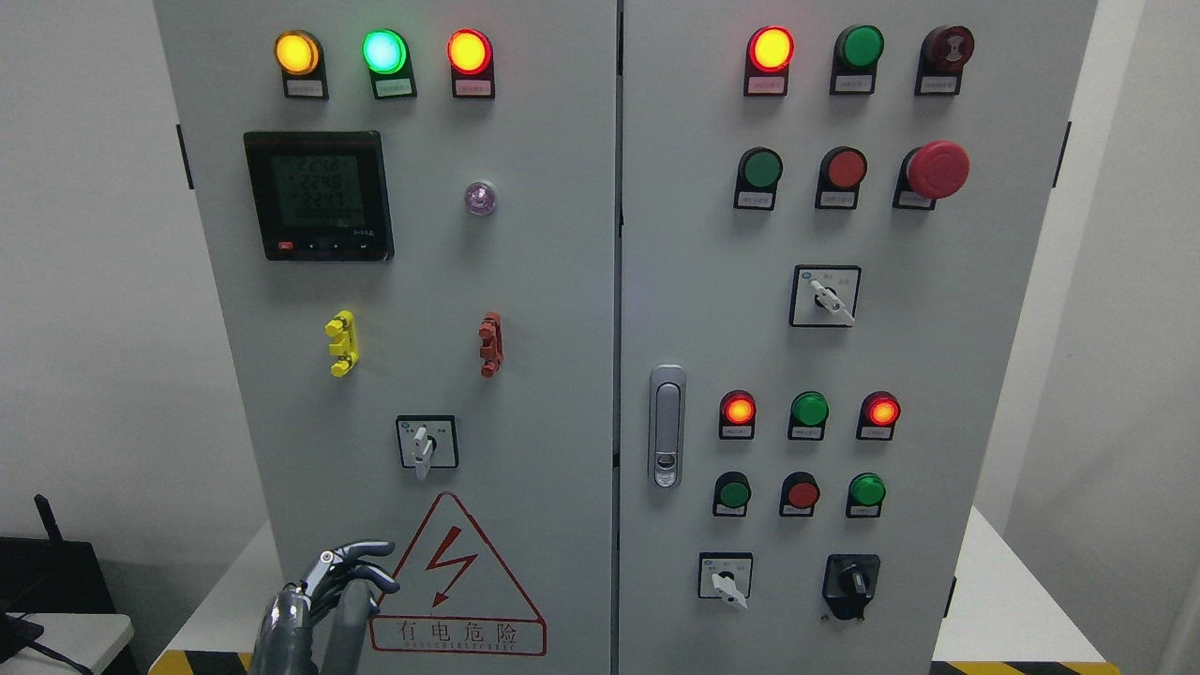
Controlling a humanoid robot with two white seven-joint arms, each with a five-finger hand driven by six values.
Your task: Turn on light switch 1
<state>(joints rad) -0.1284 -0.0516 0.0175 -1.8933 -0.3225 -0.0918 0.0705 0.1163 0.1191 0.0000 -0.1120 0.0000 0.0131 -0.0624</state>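
A grey electrical cabinet with two doors fills the head view. On its left door a white rotary selector switch sits in a black-framed plate, its handle pointing straight down. My left hand rises at the lower left, below and left of that switch, apart from it. Its dark metal fingers are loosely bent toward the right and hold nothing. They hover at the left edge of the red lightning warning triangle. The right arm does not show.
Other rotary switches sit on the right door, plus a black knob. Lit pilot lamps, push buttons, a red emergency stop, a meter and a door latch are also there.
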